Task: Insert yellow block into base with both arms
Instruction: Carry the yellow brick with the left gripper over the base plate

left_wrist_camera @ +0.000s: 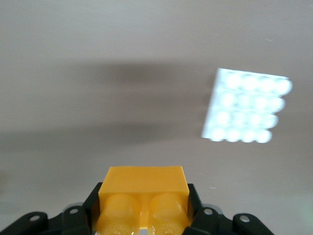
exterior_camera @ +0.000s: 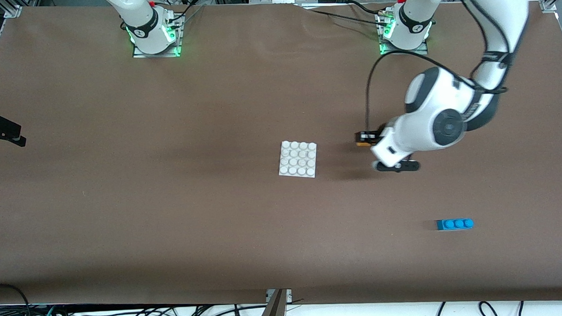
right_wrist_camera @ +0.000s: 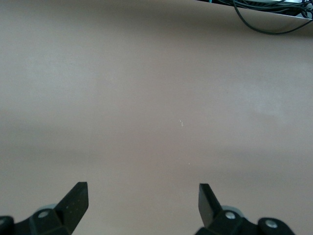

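My left gripper [exterior_camera: 366, 139] is shut on the yellow block [exterior_camera: 363, 144] and holds it well above the table, beside the white studded base [exterior_camera: 299, 159] toward the left arm's end. In the left wrist view the block [left_wrist_camera: 143, 188] sits between the black fingers of the left gripper [left_wrist_camera: 143, 210], its two studs facing the camera, with the base [left_wrist_camera: 247, 107] ahead. My right gripper [right_wrist_camera: 143, 196] is open and empty over bare table. In the front view it [exterior_camera: 9, 132] is at the right arm's end of the table.
A blue three-stud brick [exterior_camera: 455, 224] lies nearer to the front camera than the left gripper, toward the left arm's end. Black cables [right_wrist_camera: 274, 14] hang past the table edge in the right wrist view.
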Motion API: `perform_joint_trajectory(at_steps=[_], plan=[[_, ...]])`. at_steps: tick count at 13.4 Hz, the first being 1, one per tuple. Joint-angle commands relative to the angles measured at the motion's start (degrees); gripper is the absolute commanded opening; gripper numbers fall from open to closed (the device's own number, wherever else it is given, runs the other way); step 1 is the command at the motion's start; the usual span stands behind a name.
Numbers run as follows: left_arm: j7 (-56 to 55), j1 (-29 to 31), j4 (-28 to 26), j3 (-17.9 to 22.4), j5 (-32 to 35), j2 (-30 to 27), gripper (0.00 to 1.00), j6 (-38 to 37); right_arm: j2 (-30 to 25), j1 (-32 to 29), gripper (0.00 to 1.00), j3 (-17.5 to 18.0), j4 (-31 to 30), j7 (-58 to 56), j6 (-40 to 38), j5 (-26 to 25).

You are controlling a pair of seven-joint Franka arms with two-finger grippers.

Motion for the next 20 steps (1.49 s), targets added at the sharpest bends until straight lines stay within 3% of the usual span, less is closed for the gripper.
perform_joint_trajectory(at_steps=[1,5,8,13,16,20], plan=[[-6.6,-6.99,8.95,0.55,-0.25,8.33,0.0,2.13,0.12,-0.42,1.0,0.26,0.91,-0.77,-0.97,0.22],[-12.75,-14.11,8.88,1.34,0.19,12.21,0.0,12.52,0.12,-0.42,1.0,0.26,0.91,-0.69,-0.97,0.22],[-15.49,-20.7,8.44,6.16,2.82,13.1,0.0,16.04,0.12,-0.42,1.0,0.18,0.91,-0.69,-0.97,0.22],[-17.34,-22.48,8.35,7.22,3.27,15.47,0.0,17.1,0.12,-0.42,1.0,0.18,0.91,-0.69,-0.97,0.31],[-17.43,-25.81,8.26,11.08,6.59,16.08,0.0,19.65,0.12,-0.42,1.0,0.18,0.91,-0.69,-0.97,0.31],[-17.43,-26.17,8.53,11.45,6.69,16.44,0.0,19.82,0.12,-0.51,1.0,0.18,0.91,-0.69,-0.97,0.22]])
